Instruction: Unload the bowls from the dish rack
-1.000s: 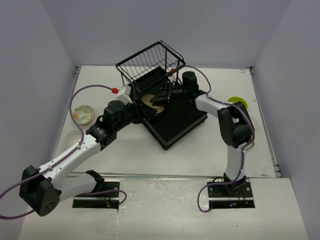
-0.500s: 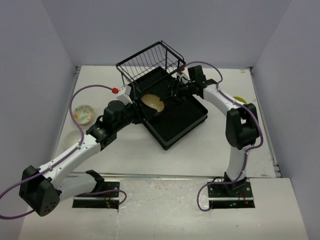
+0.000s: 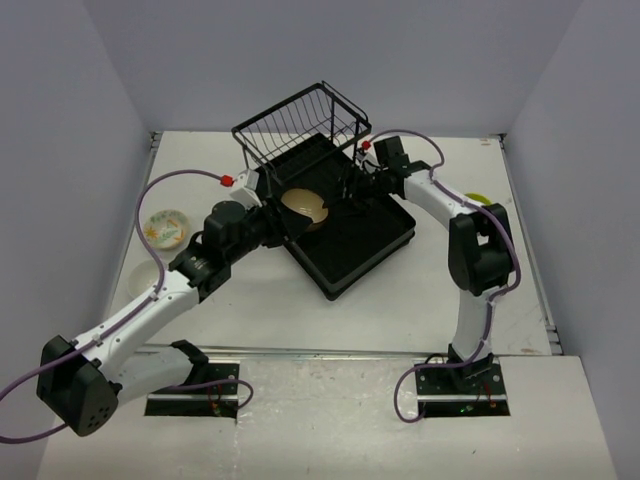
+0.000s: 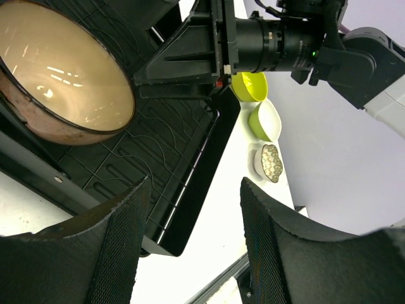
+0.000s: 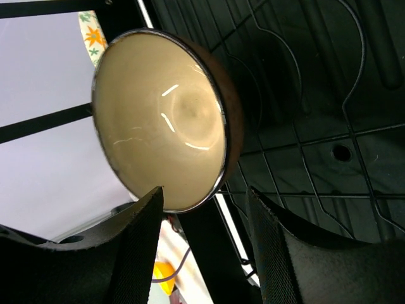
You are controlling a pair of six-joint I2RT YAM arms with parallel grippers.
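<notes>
Bowl, tan, tilted in rack, centre of top view. Left gripper: fingers well apart, nothing between; bowl at upper left of its view. Right gripper: fingers apart, empty, bowl rim just beside one finger. Two green bowls on table, right of rack.

A white worktop is boxed in by plain pale lavender-grey panels: a back wall, a left wall and a right wall. A metal strip crosses its near edge. The light is soft and even.
</notes>
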